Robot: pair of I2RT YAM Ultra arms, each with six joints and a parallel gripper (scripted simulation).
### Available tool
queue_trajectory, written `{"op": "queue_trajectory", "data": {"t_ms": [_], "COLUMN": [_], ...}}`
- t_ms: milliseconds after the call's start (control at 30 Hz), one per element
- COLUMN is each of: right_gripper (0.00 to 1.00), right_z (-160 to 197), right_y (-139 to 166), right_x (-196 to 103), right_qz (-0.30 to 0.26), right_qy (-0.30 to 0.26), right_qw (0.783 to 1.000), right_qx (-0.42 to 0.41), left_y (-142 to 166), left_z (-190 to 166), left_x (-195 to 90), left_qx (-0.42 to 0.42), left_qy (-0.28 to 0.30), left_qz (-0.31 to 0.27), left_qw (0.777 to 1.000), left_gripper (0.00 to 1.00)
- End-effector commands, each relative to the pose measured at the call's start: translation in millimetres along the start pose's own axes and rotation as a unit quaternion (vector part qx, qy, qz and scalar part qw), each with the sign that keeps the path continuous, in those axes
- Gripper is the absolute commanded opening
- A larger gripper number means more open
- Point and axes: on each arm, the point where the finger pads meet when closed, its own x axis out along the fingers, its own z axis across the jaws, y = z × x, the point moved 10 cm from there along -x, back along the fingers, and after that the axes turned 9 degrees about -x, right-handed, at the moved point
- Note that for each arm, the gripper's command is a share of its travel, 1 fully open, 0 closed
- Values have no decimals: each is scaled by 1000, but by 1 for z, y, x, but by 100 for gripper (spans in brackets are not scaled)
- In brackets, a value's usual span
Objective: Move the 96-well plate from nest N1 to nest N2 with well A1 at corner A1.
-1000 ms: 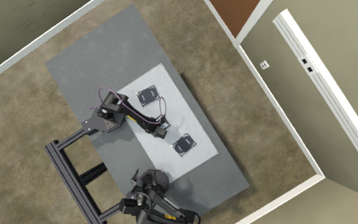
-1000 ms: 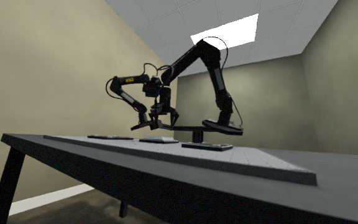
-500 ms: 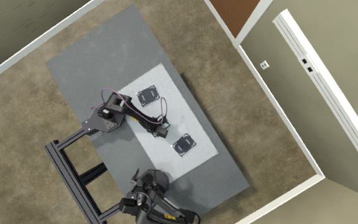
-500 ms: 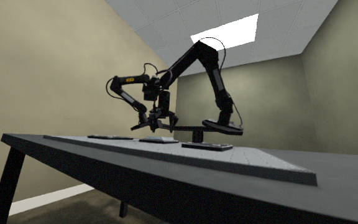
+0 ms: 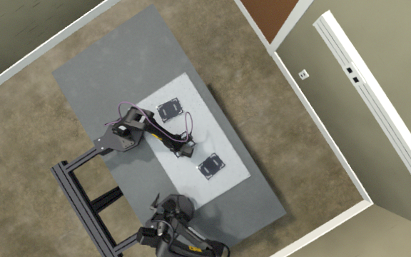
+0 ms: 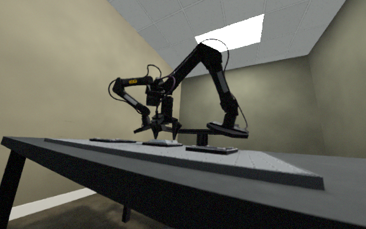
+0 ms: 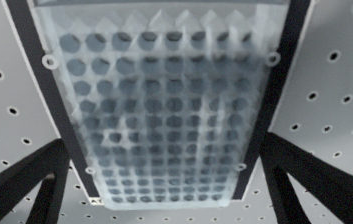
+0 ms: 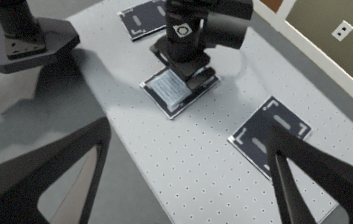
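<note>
The pale translucent 96-well plate (image 7: 174, 120) (image 8: 169, 91) (image 6: 161, 142) lies in the middle nest (image 7: 277, 82) (image 8: 159, 104), between the outer two, and looks flat. An A1 label (image 7: 96, 201) is at the nest's lower left corner in the left wrist view; the plate's cut corner cannot be made out. Nest N1 (image 5: 211, 166) (image 8: 262, 127) (image 6: 112, 141) and nest N2 (image 5: 170, 110) (image 8: 150, 22) (image 6: 211, 150) are empty. My left gripper (image 7: 165, 145) (image 6: 165, 139) is open, low over the plate, its fingers at either side. My right gripper (image 8: 188, 129) is open and empty, away from the plate.
The nests stand on a pale perforated board (image 5: 191, 185) (image 8: 197, 170) on the grey table (image 5: 120, 53). The left arm (image 5: 163, 135) reaches over the board between N1 and N2. The right arm (image 5: 191, 243) is folded back near its base, off the board.
</note>
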Motion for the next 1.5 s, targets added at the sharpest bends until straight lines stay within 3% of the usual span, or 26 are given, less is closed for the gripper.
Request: {"op": "queue_trajectory", "data": {"t_ms": [0,300,700,733,767,867,1133,1467], "right_gripper": [100,100,100,100,100,100,100,100], "right_z": [-1,-1,-1,-1,-1,-1,-1,14], "right_y": [-8,-8,-8,-8,-8,-8,-8,-12], "right_x": [-4,-4,-4,-4,-4,-4,-4,3], "right_qz": [-11,-11,-11,-11,-11,-11,-11,-6], "right_qy": [5,5,5,5,5,5,5,-20], "right_qw": [1000,1000,1000,1000,1000,1000,1000,1000], "right_qx": [2,2,2,2,2,2,2,14], "left_y": [0,-3,0,0,0,2,0,-8], "left_z": [-2,-5,0,0,0,1,-2,12], "left_x": [6,6,5,5,5,3,-39,-33], "left_qx": [2,0,-1,-1,-1,2,-3,21], "left_qy": [6,15,16,16,16,11,16,16], "left_qz": [-8,-12,-8,-8,-8,-6,-8,-13], "left_qw": [1000,1000,1000,1000,1000,1000,1000,1000], "left_gripper": [100,96,79,67,79,80,80,80]}}
